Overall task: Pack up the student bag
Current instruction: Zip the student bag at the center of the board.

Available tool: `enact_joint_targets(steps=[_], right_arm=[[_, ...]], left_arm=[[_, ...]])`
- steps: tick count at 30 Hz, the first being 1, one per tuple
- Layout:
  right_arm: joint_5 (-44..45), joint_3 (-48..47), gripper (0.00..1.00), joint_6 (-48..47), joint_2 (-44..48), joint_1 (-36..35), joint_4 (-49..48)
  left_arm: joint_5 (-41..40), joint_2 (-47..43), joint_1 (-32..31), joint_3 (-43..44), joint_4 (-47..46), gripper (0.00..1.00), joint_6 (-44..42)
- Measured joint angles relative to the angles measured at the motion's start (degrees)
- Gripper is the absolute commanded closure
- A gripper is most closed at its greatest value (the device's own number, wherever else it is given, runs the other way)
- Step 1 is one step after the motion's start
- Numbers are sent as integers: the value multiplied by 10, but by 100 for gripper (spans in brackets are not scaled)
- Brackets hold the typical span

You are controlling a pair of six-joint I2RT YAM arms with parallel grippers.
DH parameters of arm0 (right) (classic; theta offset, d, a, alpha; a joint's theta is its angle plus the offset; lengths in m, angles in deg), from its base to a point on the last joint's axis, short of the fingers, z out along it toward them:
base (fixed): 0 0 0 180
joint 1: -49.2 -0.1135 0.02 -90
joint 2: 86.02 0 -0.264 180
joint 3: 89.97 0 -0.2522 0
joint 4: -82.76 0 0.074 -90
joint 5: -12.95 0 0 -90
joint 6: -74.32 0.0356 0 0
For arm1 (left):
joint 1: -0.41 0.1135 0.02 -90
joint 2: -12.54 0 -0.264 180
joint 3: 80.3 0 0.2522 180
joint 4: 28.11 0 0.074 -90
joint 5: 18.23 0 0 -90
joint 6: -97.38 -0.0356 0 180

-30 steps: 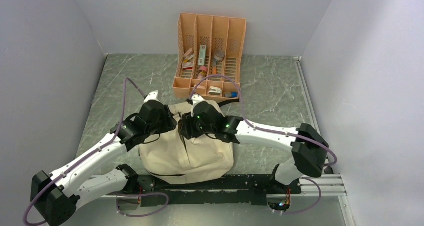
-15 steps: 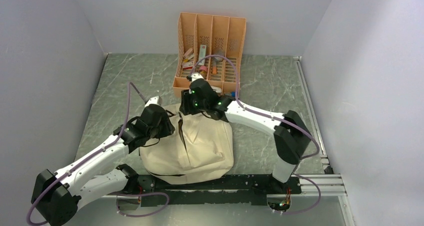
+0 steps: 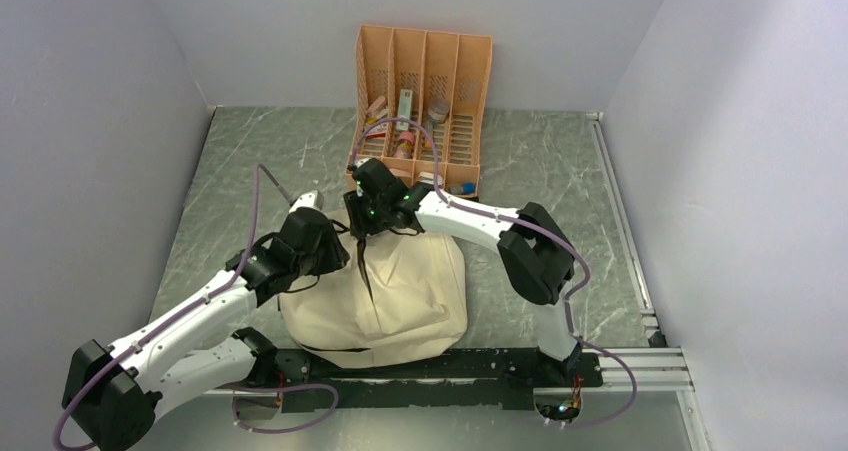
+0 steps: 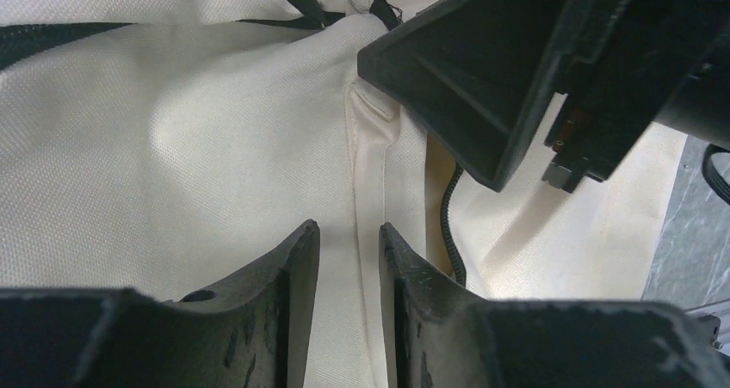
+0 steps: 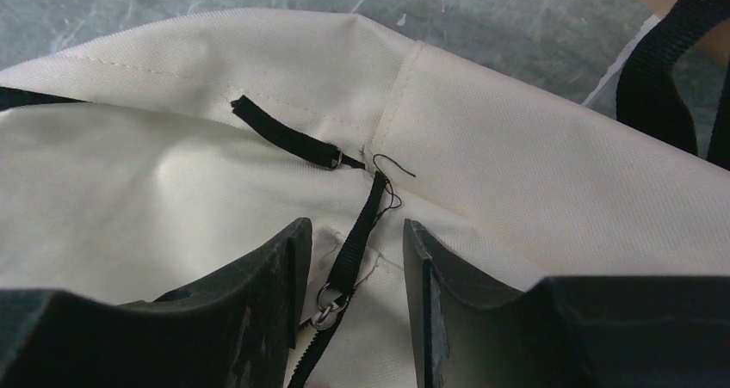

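The student bag [image 3: 400,291] is laid flat on the marble-patterned table [image 3: 560,171], near the arms' bases, with its far end covered in the overhead view by both wrists. The left gripper [image 4: 347,233] is set low over the cream fabric, its fingers drawn close with a raised seam running between them; whether that seam is actually pinched cannot be told. Much of that wrist view is blocked by the right arm's black housing [image 4: 516,52], which is cut off by the frame edge. The right gripper [image 5: 353,233] is held spread, a black zipper pull [image 5: 349,259] lying between the fingers without being touched. The zipper below it is visible between the fingers. Small items are seen in the orange desk organiser [image 3: 420,101] beyond the bag, but cannot be identified.
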Motion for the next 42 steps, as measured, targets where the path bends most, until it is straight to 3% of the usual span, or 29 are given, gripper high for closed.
enact_joint_targets(steps=[4, 9, 15, 25, 35, 42], right_arm=[[-4, -20, 63, -7, -19, 0, 22], [-4, -26, 88, -10, -26, 0, 30], [-10, -18, 100, -8, -19, 0, 16], [-6, 87, 100, 19, 90, 5, -78], [17, 214, 100, 118, 170, 10, -184], [31, 262, 100, 179, 196, 10, -229]], left_arm=[[0, 0, 1, 0, 0, 65, -2], [1, 0, 1, 0, 0, 65, -2], [1, 0, 2, 0, 0, 65, -3], [24, 0, 26, -1, -9, 60, -2], [78, 26, 71, 4, -59, 51, -3], [117, 78, 80, 26, -109, 53, -1]])
